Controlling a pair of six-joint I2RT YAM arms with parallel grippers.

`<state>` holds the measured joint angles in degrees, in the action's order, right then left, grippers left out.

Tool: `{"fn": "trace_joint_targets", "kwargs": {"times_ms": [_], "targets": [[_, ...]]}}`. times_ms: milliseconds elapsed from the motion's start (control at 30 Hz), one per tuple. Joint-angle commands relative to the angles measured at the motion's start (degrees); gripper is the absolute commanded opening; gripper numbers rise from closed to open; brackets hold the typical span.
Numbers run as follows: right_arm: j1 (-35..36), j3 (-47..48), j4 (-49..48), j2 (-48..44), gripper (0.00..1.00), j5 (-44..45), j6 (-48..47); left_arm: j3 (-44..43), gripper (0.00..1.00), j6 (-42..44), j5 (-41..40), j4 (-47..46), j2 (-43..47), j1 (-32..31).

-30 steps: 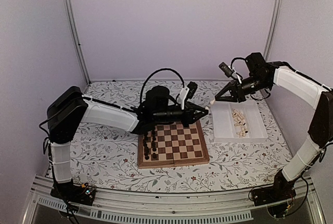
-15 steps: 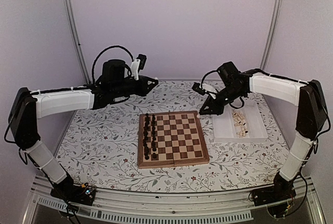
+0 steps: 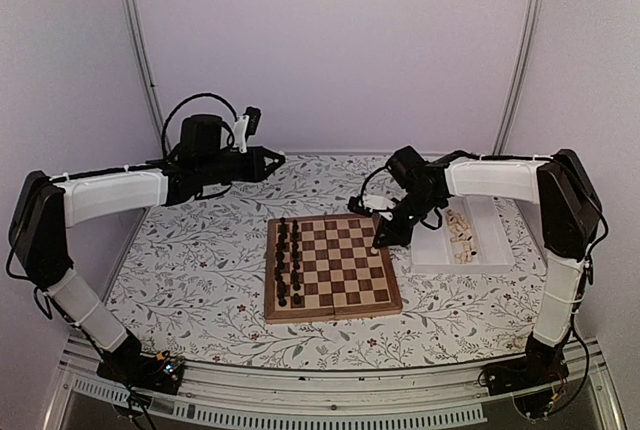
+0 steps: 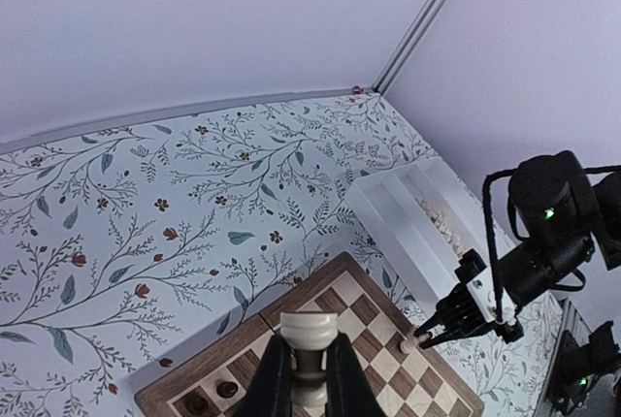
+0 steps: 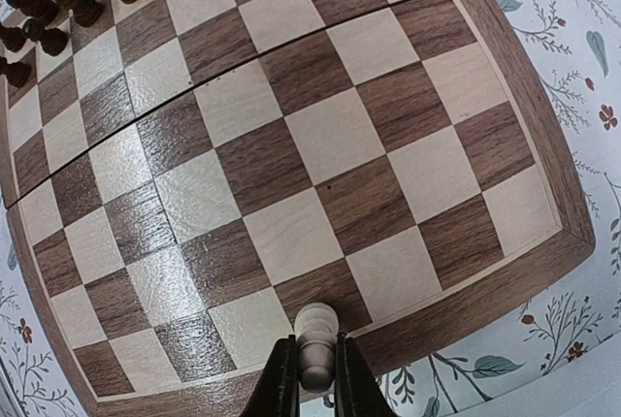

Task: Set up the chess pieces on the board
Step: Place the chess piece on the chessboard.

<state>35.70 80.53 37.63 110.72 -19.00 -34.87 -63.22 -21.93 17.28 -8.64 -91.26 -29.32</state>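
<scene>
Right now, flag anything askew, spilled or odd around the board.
Nothing stands out. Dark pieces stand in two files on the board; pale pieces lie loose in the white tray, none spilled. The left claw and right claw each hold one more.

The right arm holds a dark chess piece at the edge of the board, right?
Not quite: the piece in the right tool is pale cream, not dark. The right wrist view shows it pinched at the edge of the board.
</scene>
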Motion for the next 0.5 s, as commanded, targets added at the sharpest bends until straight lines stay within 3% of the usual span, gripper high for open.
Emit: {"fn": "trace_joint_targets", "kwargs": {"times_ms": [0, 467], "targets": [[1.13, -1.08, -0.56, 0.43, 0.04, 0.97, -1.13, 0.20, 0.00, -0.29, 1.15, 0.29, 1.75, 0.22], [3.08, -4.24, 0.71, -1.82, 0.06, 0.18, -2.73, -0.06, 0.00, -0.41, 1.52, 0.89, 0.32, 0.26]]}}
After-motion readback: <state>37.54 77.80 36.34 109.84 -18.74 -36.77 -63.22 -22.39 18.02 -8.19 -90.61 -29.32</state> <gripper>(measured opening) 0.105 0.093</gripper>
